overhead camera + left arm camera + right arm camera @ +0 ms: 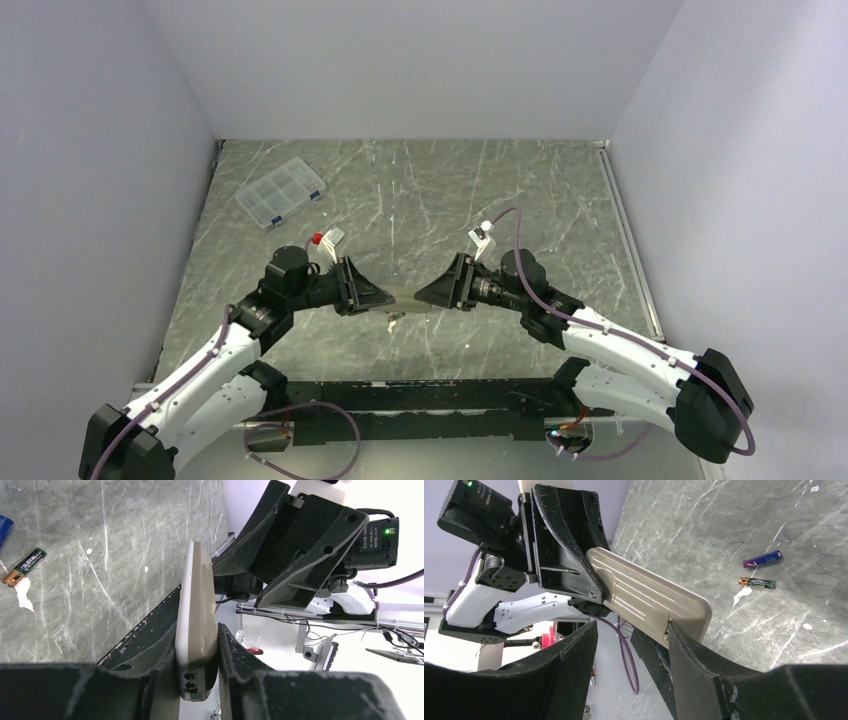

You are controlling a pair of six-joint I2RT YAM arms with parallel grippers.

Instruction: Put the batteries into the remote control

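- Right wrist view: your small, slim remote control (649, 597) shows its plain beige ribbed back. It hangs in the air above the table, stretched between the two grippers.
- From the left wrist you see the same handset edge-on, with two small holes in its near end.
- Your left gripper (198, 611) is clamped on one end of the remote control. Both fingers press flat against its faces, spread only as far as the handset is thick.
- Your right gripper (633, 626) stands with its jaws wide apart. The other end of the remote control sits at the tip of one finger (696, 670), and the opposite finger is clear of it, so there is no clamp on that side.
- The two batteries (394, 318), tiny slim cylinders, lie loose on the table just nearer the arm bases than the handset. The blue-purple battery (763, 558) and the green-and-black battery (758, 583), which has a coppery end, are close together but apart.
- The grey-green marbled table (500, 200) also carries a clear compartmented plastic box (281, 192) at its far left, well away from both grippers.
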